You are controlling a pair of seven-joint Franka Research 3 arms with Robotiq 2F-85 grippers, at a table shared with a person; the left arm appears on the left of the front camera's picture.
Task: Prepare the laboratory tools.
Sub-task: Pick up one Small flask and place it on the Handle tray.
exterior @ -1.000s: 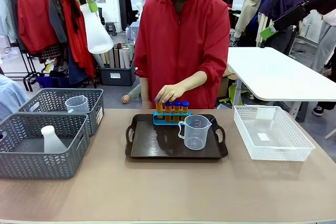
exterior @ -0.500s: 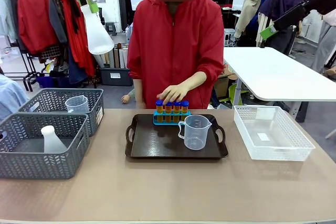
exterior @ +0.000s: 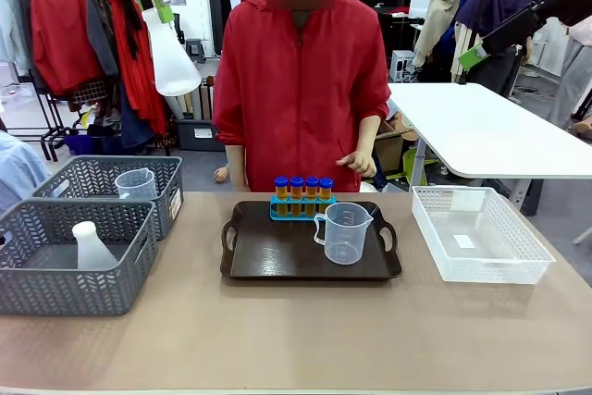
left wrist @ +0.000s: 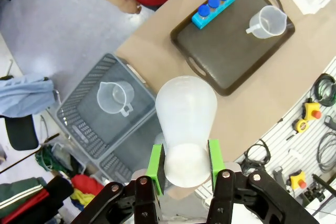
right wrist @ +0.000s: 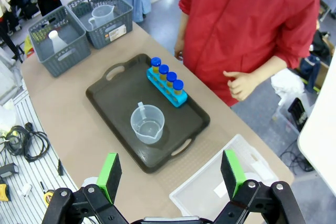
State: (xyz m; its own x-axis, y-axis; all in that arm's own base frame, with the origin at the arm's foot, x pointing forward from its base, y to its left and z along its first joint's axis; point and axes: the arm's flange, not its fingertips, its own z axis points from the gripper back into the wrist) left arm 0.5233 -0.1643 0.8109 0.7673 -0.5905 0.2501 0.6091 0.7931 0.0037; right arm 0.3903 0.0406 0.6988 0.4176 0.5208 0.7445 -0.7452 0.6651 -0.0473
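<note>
While aloft, flask (left wrist: 185, 124) between fingers (left wrist: 155, 162)

The left claw (left wrist: 184, 167) pinches the neck of the white flask (left wrist: 186, 121), and its green pads (left wrist: 155, 162) hide the sides of that neck. Under the flask, part of the grey basket (left wrist: 94, 116) is hidden. The claw's black base is cut off below.

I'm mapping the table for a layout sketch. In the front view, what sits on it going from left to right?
Near grey basket holding a conical flask, far grey basket holding a beaker, dark tray carrying the blue tube rack and a measuring beaker, white basket.
</note>
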